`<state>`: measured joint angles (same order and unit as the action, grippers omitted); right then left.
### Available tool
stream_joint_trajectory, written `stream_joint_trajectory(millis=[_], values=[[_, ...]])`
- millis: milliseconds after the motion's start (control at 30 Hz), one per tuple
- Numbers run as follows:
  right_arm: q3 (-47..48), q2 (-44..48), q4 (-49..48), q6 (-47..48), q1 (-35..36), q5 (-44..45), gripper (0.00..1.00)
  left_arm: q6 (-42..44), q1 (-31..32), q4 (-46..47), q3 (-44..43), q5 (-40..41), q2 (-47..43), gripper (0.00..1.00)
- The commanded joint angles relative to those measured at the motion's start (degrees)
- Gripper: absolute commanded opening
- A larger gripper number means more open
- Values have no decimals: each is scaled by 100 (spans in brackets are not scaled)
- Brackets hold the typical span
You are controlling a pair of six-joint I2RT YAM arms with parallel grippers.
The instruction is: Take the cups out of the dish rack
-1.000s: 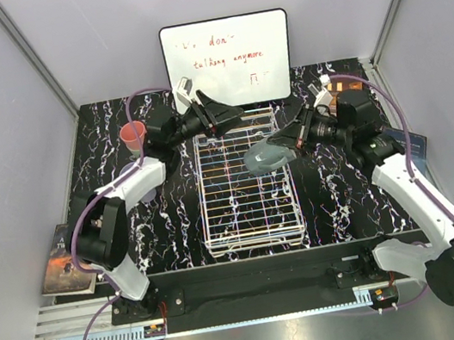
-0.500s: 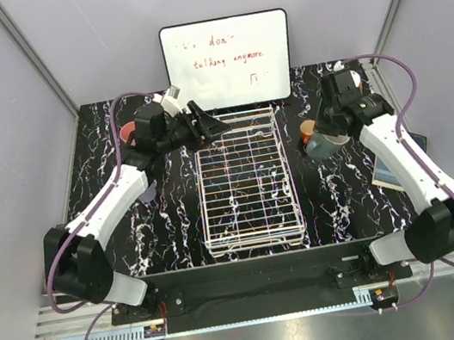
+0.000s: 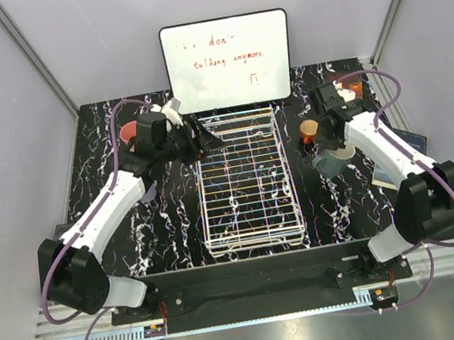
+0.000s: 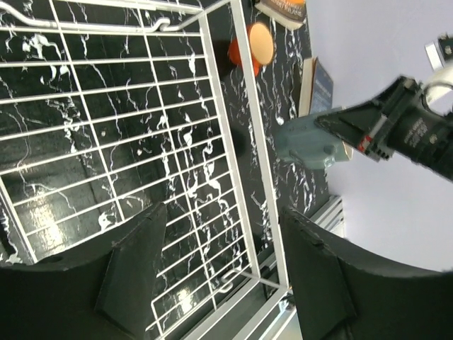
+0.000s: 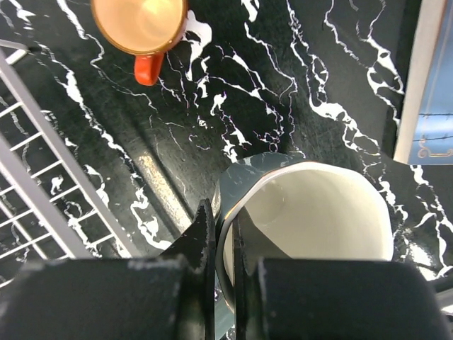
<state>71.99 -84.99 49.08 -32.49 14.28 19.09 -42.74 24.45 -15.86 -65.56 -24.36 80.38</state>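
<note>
I see my right gripper (image 5: 219, 227) clamped on the grey mug (image 5: 311, 212) by its rim near the orange cup (image 5: 140, 25), right of the dish rack (image 3: 204, 226), with my left gripper (image 4: 223, 212) open above that rack.

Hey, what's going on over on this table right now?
The right gripper is shut on the rim of the grey mug, holding it just right of the dish rack, close to the orange cup that stands on the table. The left gripper hangs open over the rack's far end, holding nothing. No cups show in the rack.
</note>
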Motion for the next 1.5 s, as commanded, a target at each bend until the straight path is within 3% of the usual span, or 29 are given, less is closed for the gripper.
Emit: stream_joint_trajectory(millis=[0,200,600,1133,1267,1467], values=[[-9,-201,-784,-126,-5,174,0,214,200,30,122,212,-373,68],[-159,-465,-1506,-144,-5,33,0,249,367,30,315,195,-488,68],[114,-1318,-1498,-152,-13,130,0,301,394,-93,597,370,-734,68],[-562,-905,-1436,-565,417,-134,2,284,447,-84,553,300,-558,68],[-607,-879,-1436,-636,558,-116,7,301,473,-75,535,300,-558,68],[-624,-774,-1392,-671,637,-90,24,301,482,-84,623,318,-637,68]])
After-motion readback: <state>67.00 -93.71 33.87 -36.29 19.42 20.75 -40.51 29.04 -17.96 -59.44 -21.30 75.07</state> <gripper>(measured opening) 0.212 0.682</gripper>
